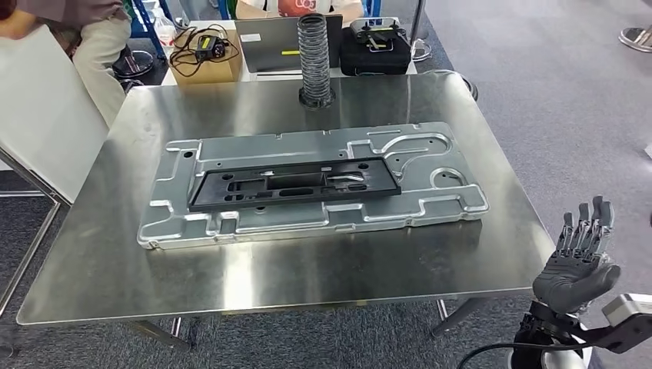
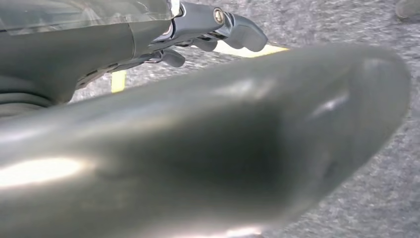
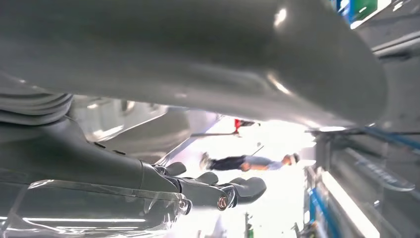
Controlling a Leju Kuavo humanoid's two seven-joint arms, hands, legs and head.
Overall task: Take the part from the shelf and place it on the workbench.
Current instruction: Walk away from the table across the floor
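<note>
Part on tabletop, both robot hands empty.
Head view: black part (image 1: 294, 184) lies on silver plate (image 1: 430, 200) mid tabletop (image 1: 100, 261); right robot hand (image 1: 578, 257) off near-right corner, fingers spread. Left wrist: left robot hand (image 2: 218, 29) over carpet, fingers loosely apart, nothing held. Right wrist: fingers (image 3: 237, 189) apart, empty.

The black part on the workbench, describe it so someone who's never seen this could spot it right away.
Start at the steel workbench. Across its middle lies a big stamped silver metal panel, and the black part rests flat on top of that panel. It is a long, flat, matt black frame with slots cut through it, the one dark piece on the shiny panel, unlike the upright ribbed hose at the far edge.
</note>
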